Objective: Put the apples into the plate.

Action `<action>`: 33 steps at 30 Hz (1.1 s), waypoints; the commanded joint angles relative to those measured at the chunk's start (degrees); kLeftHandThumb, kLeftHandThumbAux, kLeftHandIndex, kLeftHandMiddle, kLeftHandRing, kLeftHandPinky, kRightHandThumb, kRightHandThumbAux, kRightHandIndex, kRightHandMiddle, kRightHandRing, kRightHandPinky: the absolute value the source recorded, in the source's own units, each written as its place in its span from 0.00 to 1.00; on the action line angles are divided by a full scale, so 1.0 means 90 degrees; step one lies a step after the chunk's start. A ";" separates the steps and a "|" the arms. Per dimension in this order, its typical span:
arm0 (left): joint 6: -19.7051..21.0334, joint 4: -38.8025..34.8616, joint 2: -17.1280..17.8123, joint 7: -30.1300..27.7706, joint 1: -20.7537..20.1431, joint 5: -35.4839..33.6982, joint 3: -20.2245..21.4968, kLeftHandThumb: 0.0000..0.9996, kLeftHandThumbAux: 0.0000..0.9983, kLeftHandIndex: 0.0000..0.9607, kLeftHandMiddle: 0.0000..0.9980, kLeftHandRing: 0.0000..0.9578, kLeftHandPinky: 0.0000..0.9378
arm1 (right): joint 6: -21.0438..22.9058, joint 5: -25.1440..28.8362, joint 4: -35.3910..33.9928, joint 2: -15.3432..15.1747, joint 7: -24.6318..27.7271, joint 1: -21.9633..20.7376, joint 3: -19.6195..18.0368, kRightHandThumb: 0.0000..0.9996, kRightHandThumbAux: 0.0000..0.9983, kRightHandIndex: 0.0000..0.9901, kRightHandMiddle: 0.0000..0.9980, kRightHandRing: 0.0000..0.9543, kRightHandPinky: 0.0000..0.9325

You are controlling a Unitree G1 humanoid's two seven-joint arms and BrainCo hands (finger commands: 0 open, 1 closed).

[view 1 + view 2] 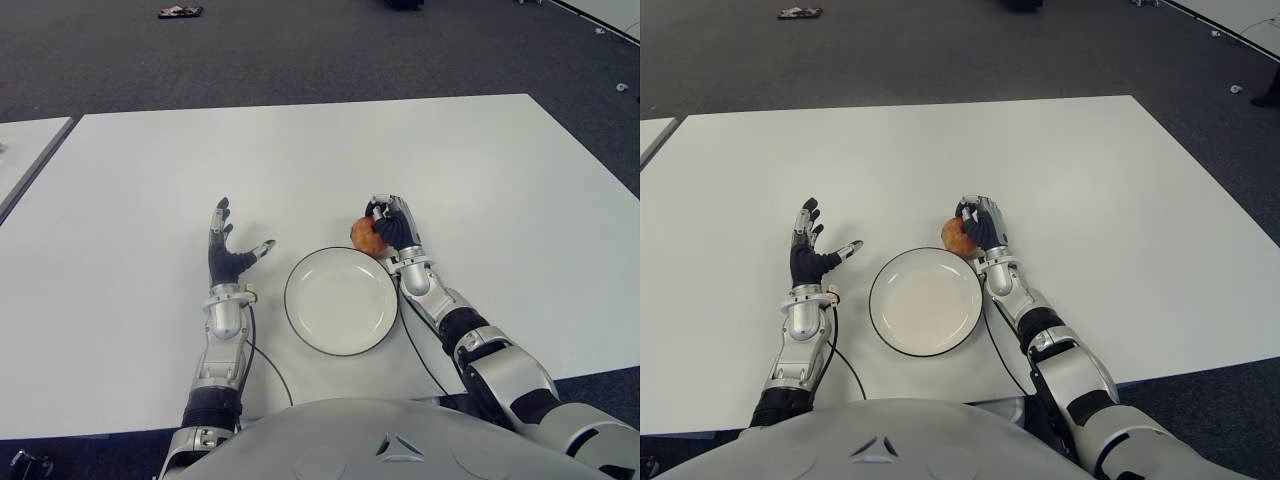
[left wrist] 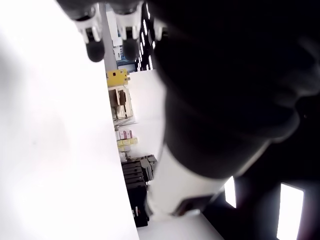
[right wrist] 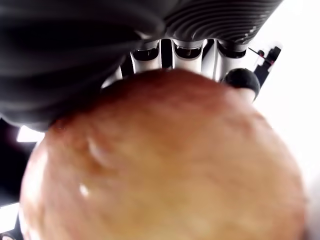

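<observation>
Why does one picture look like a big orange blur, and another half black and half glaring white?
Right wrist view: the apple sits so close in the right hand that it fills the frame, out of focus. Left wrist view: the left hand blocks much of the lens in dark shadow, while the white table washes out. Both eye views are evenly lit, with soft shadows around the plate.

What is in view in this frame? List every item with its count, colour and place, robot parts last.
table: one, white, in front of the robot
plate: one, white with a dark rim, on the table's near part, between the two hands, nothing in it
apple: one, red-orange, just beyond the plate's far right edge, in the right hand's grasp
floor: dark grey carpet, beyond the table
small dark object: one, on the floor, far left
left robot hand: fingers spread, holding nothing, left of the plate
right robot hand: fingers curled around the apple
</observation>
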 commanded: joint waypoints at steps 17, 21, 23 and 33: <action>0.0172 -0.0018 -0.0030 0.0019 -0.0029 0.0012 -0.0002 0.00 0.53 0.00 0.00 0.00 0.00 | 0.0304 0.0151 0.0164 0.0082 0.0461 0.0347 -0.0179 0.98 0.66 0.87 0.91 0.94 0.97; 0.0189 -0.0026 -0.0032 0.0023 -0.0030 0.0017 -0.0001 0.00 0.53 0.00 0.00 0.00 0.00 | 0.0285 0.0161 0.0172 0.0100 0.0460 0.0354 -0.0208 0.98 0.67 0.87 0.91 0.94 0.97; 0.0199 -0.0032 -0.0030 0.0018 -0.0029 0.0018 -0.0002 0.00 0.53 0.00 0.00 0.00 0.00 | 0.0272 0.0201 0.0174 0.0111 0.0512 0.0363 -0.0234 0.98 0.67 0.87 0.91 0.94 0.97; 0.0264 -0.0076 -0.0044 0.0038 -0.0005 0.0052 -0.0022 0.00 0.53 0.00 0.00 0.00 0.00 | 0.0231 0.0311 0.0097 0.0108 0.0609 0.0443 -0.0296 0.98 0.67 0.86 0.91 0.94 0.97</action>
